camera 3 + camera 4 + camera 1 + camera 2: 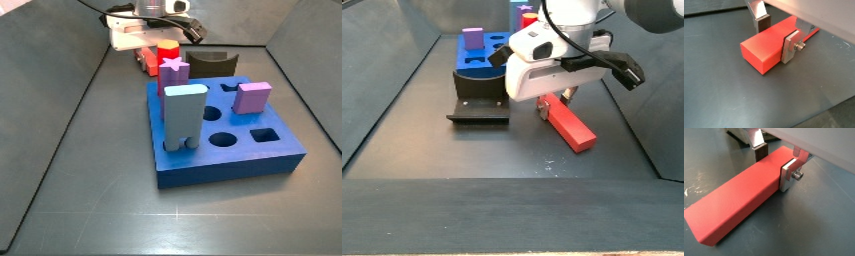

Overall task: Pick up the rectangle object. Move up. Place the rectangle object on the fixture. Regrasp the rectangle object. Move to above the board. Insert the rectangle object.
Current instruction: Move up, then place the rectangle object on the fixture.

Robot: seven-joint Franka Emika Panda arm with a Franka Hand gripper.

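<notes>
The rectangle object (767, 47) is a long red bar lying flat on the dark floor; it also shows in a wrist view (737, 203) and in a side view (569, 125). My gripper (776, 40) straddles one end of it, as both wrist views show (773, 168). The near finger (791, 47) lies against the bar's side. The far finger's dark pad (762, 25) presses against the other side. The jaws are closed on the bar. The fixture (480, 105) sits beside the bar. The blue board (227, 150) lies behind it.
On the board stand a light-blue upright block (183, 115), a purple block (254, 97), a red cylinder (168, 52) and a purple star piece (175, 68). Grey walls (80, 110) enclose the floor. The fixture also shows in a side view (214, 62).
</notes>
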